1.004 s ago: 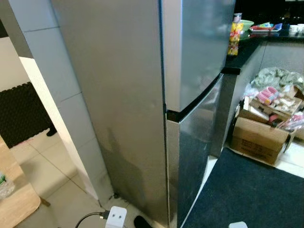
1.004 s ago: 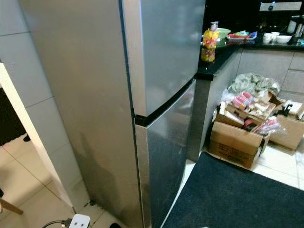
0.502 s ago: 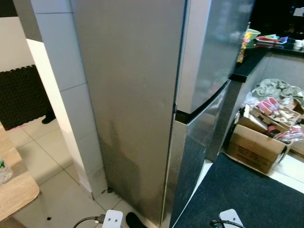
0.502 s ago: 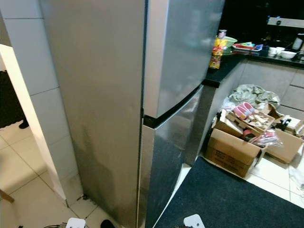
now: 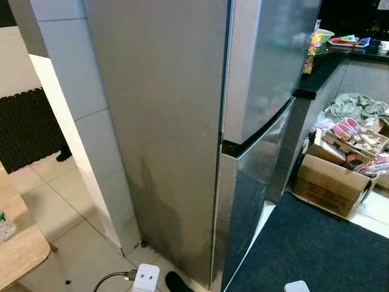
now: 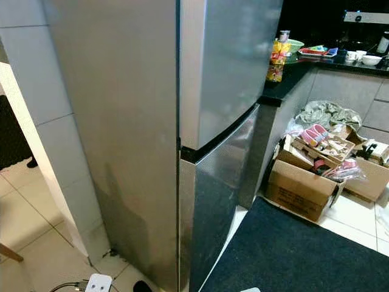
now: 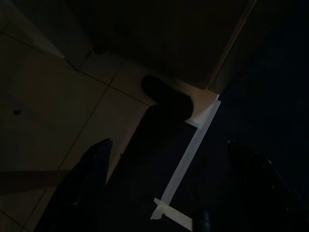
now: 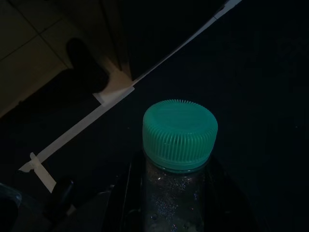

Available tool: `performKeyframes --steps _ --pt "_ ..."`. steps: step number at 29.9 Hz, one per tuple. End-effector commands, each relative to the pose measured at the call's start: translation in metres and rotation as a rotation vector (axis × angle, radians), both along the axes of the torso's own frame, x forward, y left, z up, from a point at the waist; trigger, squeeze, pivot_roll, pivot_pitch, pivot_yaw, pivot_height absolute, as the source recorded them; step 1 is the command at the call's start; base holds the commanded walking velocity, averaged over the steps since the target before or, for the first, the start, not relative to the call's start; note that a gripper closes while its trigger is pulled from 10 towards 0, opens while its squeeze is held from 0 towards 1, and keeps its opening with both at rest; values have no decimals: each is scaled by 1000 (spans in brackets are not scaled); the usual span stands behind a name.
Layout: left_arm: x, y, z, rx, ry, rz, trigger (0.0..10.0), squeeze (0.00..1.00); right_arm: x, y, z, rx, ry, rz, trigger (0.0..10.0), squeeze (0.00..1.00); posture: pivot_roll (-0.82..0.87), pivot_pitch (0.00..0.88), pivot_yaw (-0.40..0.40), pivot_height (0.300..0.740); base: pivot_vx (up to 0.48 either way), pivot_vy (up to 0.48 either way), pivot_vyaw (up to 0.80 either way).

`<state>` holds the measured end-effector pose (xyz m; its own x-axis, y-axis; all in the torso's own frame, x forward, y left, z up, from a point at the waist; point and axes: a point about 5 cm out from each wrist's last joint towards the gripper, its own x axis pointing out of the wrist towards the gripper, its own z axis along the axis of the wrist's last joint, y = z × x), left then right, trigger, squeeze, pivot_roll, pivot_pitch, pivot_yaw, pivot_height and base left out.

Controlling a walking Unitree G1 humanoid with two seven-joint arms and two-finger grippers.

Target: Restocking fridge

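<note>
The right gripper (image 8: 166, 203) is clamping a green-capped bottle (image 8: 178, 145) upright, low over the dark mat (image 5: 316, 249); the left gripper (image 7: 169, 159) is hanging spread and empty; the closed fridge (image 5: 243, 121) is standing ahead-left of the bottle.

L gripper (image 7: 169, 159): 2 long blk fingers (image 7: 82, 179) | wrist housing (image 5: 146, 278): white

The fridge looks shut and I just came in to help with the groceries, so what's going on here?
The robot stands at the corner of the tall stainless-steel fridge, both of whose doors are closed. Its right gripper hangs low over the dark floor mat, holding a clear bottle with a green ribbed cap. The left gripper hangs open above the floor, holding nothing. Nothing has gone in yet; a door must be opened first.
</note>
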<state>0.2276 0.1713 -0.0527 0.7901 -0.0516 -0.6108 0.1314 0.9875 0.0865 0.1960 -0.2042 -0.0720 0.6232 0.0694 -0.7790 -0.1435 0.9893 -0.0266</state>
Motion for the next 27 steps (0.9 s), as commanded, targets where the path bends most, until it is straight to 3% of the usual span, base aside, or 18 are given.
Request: performKeyframes --steps 1,11,22,27 --pt "-2 0 -1 3 5 -10 10000 0 -1 -2 0 -6 -7 -2 10000 0 -67 73 -4 740 0 0 0" --pt "-8 -2 -5 1 14 -4 10000 0 5 -1 3 -4 -16 7 10000 0 -63 72 -25 740 0 0 0" --pt "-11 -3 -7 -2 20 -2 10000 0 2 -2 2 -1 -7 5 10000 0 -67 78 -21 740 0 0 -745" --pt "-9 -3 -5 0 14 -5 10000 0 2 -1 1 -3 -11 10 10000 0 -68 78 -17 740 0 0 0"
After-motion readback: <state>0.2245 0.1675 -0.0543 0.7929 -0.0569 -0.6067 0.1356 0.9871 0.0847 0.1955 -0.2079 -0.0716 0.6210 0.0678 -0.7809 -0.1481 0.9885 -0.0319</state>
